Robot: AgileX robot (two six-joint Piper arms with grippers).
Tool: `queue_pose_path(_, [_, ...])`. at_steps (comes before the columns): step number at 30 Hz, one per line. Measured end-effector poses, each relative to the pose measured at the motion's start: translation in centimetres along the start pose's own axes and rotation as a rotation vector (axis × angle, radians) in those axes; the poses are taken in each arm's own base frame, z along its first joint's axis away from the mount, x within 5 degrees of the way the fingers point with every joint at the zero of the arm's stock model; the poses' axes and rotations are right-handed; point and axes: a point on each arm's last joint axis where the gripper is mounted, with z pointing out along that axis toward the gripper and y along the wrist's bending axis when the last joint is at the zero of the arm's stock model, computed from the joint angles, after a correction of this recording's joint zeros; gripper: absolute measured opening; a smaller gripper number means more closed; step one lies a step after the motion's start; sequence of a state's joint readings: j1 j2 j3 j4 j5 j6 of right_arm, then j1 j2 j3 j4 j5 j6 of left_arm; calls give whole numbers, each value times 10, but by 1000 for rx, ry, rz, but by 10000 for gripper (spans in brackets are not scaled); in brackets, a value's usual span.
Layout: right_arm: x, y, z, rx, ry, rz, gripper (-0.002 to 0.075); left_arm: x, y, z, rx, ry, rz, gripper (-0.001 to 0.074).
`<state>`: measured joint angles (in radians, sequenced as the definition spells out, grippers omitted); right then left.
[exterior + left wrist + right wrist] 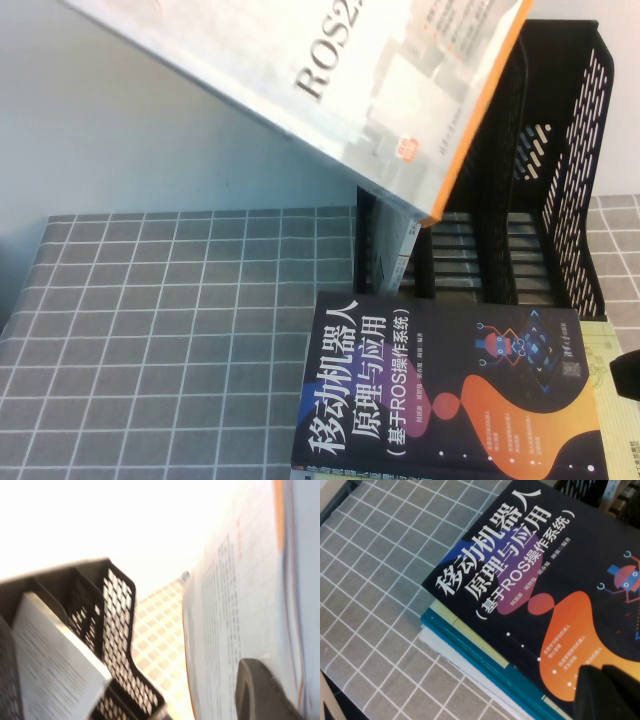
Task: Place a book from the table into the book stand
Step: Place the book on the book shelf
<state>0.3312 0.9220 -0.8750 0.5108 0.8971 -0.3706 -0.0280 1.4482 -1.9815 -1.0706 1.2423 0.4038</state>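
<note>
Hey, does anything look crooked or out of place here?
Yes. A pale ROS book hangs tilted in mid-air above the black stand, held by the left gripper. The right gripper hovers over the book stack.

A pale grey-blue cover with dark "ROS" lettering and an orange edge is seen on the raised book [340, 80]. The book stand [545, 190] is black, its walls perforated. The table cloth [170, 340] is patterned in grey with a white grid. The top book of the stack [450, 400] is coloured black, with white characters and purple and orange shapes; teal, yellow-green and white edges [465, 652] are shown beneath it.
</note>
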Motion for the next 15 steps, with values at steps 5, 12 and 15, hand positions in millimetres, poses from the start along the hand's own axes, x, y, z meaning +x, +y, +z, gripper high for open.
queue_pose_path(5, [0, 0, 0, -1, -2, 1, -3, -8, 6, 1, -124, -77, -44, 103])
queue_pose_path(12, [-1, 0, 0, -5, -6, 5, -3, -14, 6, 32, -303, -165, 26, 103])
queue_pose_path(15, [-1, 1, 0, -7, -7, 6, -3, -12, -2, 51, -315, -178, 40, 103])
